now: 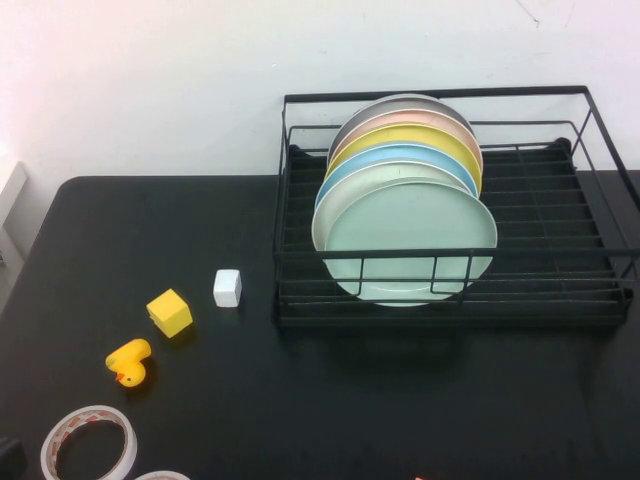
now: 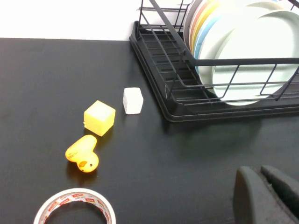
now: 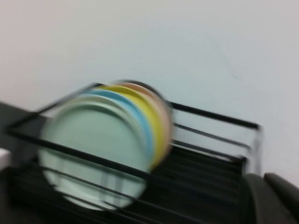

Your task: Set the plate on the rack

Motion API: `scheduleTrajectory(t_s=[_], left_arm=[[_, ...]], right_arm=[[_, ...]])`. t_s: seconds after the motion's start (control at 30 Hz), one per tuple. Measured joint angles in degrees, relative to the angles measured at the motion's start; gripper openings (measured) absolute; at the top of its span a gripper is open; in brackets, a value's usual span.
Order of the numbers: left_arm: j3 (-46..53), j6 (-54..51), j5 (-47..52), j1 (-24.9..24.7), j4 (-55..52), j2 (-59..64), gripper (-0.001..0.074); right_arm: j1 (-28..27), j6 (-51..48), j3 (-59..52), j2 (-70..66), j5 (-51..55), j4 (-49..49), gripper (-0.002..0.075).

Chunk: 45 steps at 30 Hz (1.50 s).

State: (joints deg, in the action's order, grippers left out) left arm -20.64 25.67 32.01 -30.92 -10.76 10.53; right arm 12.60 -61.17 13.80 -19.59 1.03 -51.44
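The pale mint-green plate (image 1: 410, 245) stands on edge at the front of a row of plates in the black wire rack (image 1: 560, 200). It also shows in the left wrist view (image 2: 254, 56) and, blurred, in the right wrist view (image 3: 93, 149). Only my left gripper shows in the high view. My left gripper (image 2: 259, 171) is shut and empty, well above the table in front of the rack (image 2: 159, 56). My right gripper (image 3: 260, 176) is shut and empty, off the plates and facing the rack (image 3: 205, 172).
Behind the mint plate stand a white, a light blue (image 1: 395, 156), a yellow (image 1: 420, 134) and further plates. Left of the rack lie a white cube (image 1: 227, 288), a yellow cube (image 1: 169, 312), a rubber duck (image 1: 129, 361) and a tape roll (image 1: 89, 443).
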Motion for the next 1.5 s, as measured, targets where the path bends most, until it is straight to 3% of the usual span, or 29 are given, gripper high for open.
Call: scheduleTrajectory(t_s=[0.2,0.37,0.47,0.73,1.5], left_arm=[[0.0,0.09,0.0,0.0,0.0,0.0,-0.0002],[0.0,0.09,0.03,0.0,0.0,0.0,-0.0002],[0.0,0.09,0.03,0.0,0.0,0.0,-0.0002],[0.0,0.09,0.13,0.0,0.0,0.0,-0.0002],[0.0,0.09,0.13,0.0,0.0,0.0,-0.0003]], right_arm=[[-8.35,39.86,-7.4,8.45,2.11,33.94,-0.0002],[-14.68,54.62,-12.36,15.24,6.69,52.07,-0.0002],[-15.84,60.29,-14.92,18.48,7.29,56.5,-0.0002],[-16.11,63.57,-15.12,20.25,17.86,58.14,-0.0002],[-16.11,63.4,-14.99,20.25,18.53,58.5,-0.0002]])
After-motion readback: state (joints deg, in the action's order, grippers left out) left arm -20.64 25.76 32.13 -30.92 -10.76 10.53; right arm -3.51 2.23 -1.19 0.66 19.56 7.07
